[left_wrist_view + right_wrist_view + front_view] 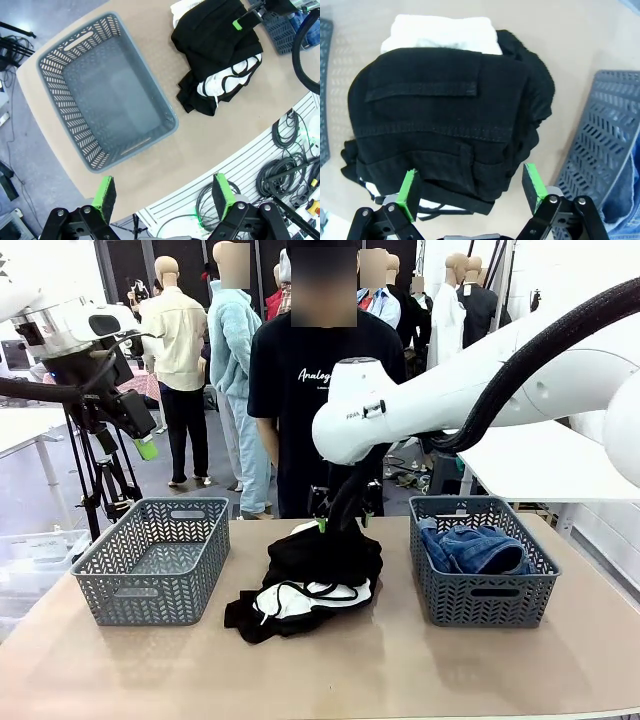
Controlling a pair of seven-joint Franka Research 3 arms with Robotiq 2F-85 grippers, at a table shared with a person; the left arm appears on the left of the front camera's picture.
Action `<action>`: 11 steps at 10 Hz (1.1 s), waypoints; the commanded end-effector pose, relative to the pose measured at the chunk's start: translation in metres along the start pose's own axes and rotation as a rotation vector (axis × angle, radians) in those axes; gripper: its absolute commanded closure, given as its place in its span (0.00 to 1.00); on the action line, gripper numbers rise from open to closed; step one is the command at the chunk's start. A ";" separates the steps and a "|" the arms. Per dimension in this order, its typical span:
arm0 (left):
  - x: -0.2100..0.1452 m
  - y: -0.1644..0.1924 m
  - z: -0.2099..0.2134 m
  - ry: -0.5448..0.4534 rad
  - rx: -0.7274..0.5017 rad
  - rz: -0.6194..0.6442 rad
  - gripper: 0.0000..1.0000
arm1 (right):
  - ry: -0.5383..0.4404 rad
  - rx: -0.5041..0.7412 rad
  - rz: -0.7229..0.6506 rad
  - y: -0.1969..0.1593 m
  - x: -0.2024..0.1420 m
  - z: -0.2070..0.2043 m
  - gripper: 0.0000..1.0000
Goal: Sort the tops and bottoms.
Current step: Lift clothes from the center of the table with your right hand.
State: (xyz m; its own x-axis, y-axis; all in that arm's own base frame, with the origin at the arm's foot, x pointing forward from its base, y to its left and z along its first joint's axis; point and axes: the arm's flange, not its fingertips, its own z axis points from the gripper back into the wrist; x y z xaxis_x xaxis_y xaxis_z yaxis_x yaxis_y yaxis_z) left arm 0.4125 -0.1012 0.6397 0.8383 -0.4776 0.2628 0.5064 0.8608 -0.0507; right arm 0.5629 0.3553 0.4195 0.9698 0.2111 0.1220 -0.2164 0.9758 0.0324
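Progress: jeans (480, 548) lie in right basket (490, 605)
Remaining: clothes pile (315, 575) sits mid tabletop (400, 670); left basket (150, 590) holds nothing
Right tool (470, 185): jaws apart over black trousers (440, 115)
Left tool (162, 195): jaws apart, raised

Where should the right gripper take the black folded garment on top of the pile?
Probably at the thick seamed band across the black garment, pinching a fold from straight above. It lies flat and layered, topmost on the clothes pile, so no side edge hangs free; the open right gripper hangs directly over it.
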 end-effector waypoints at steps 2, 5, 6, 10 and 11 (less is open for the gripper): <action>-0.002 0.001 0.000 -0.015 -0.006 0.004 0.00 | 0.029 -0.063 -0.063 0.012 0.002 -0.010 0.00; -0.002 0.001 0.000 -0.015 -0.006 0.004 0.00 | 0.066 -0.069 -0.059 0.019 0.002 -0.025 0.00; -0.002 0.001 0.000 -0.015 -0.006 0.004 0.00 | 0.068 -0.082 -0.048 0.019 0.001 -0.026 0.15; -0.002 0.001 0.000 -0.015 -0.006 0.004 0.00 | 0.059 -0.095 -0.058 0.017 0.001 -0.027 0.92; -0.002 0.001 0.000 -0.015 -0.006 0.004 0.00 | 0.042 -0.107 -0.066 0.018 0.001 -0.027 1.00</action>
State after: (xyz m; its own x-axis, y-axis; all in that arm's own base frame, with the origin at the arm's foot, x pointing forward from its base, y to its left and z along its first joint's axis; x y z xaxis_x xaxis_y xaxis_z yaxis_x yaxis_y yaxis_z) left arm 0.4125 -0.1012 0.6397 0.8383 -0.4776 0.2629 0.5063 0.8608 -0.0508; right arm 0.5619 0.3698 0.3934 0.9845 0.1660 0.0557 -0.1650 0.9860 -0.0234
